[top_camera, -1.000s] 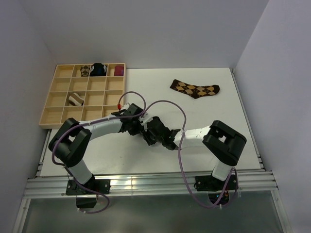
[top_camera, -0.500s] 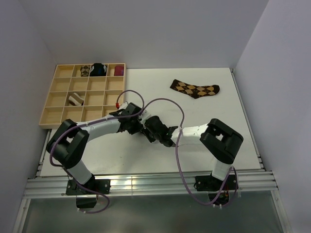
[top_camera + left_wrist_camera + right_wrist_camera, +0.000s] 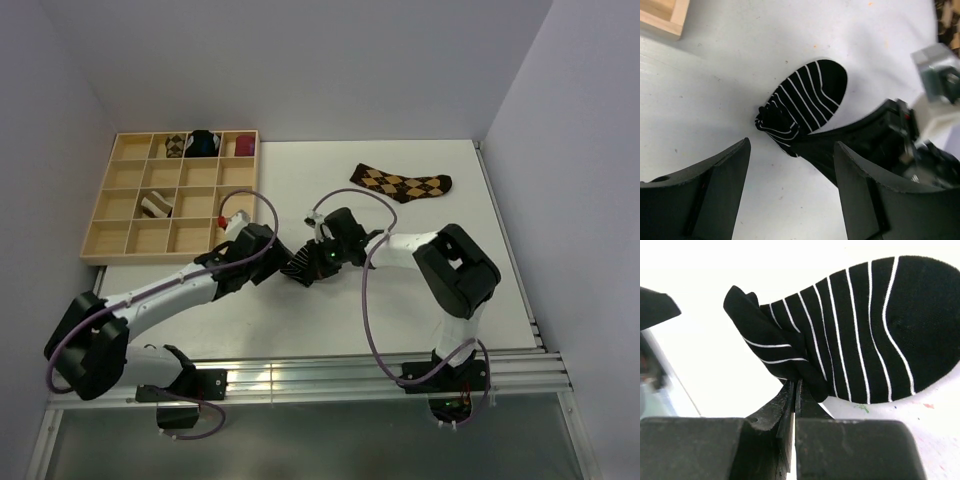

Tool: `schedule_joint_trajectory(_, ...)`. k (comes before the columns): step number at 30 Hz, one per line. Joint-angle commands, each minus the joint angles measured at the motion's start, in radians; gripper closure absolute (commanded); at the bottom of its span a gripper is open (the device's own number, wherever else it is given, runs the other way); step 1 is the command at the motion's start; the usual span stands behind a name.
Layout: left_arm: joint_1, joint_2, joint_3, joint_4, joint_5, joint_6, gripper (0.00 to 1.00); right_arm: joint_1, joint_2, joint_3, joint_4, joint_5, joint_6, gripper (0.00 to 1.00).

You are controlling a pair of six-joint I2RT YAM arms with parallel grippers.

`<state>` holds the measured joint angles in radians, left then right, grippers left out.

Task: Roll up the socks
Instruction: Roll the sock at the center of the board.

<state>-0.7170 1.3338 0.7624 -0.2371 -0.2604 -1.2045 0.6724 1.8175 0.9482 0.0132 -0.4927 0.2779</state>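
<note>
The short black sock with thin white stripes lies on the white table, its cuff end bunched and folded. My right gripper is shut, its tips pinching that folded edge. My left gripper stands open just short of the bunched end, with bare table between its fingers. From above, the black sock sits between the left gripper and the right gripper. The brown-and-tan argyle sock lies flat at the far right. A brown-and-cream striped sock sits in a tray compartment.
A wooden compartment tray stands at the far left. Its back row holds an argyle bundle, a black-and-blue bundle and a maroon bundle. Purple cables loop over both arms.
My left gripper has opened and risen off the sock. My right gripper has shut on the sock's folded edge, and its wrist has turned.
</note>
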Motion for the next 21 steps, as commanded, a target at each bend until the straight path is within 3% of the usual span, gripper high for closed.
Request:
schedule_joint_trajectory(1, 0.001, -0.074, -0.057, 0.080, -0.031, -0.052, 0.27, -0.033, 0.060, -0.003, -0.024, -0.167, 0.116, 1.00)
schedule_joint_trajectory(8, -0.001, -0.039, -0.100, 0.140, 0.042, -0.092, 0.31, -0.100, 0.126, -0.071, 0.131, -0.322, 0.293, 1.00)
schedule_joint_trajectory(21, -0.002, 0.111, -0.071, 0.197, 0.089, -0.093, 0.37, -0.171, 0.181, -0.140, 0.271, -0.374, 0.422, 1.00)
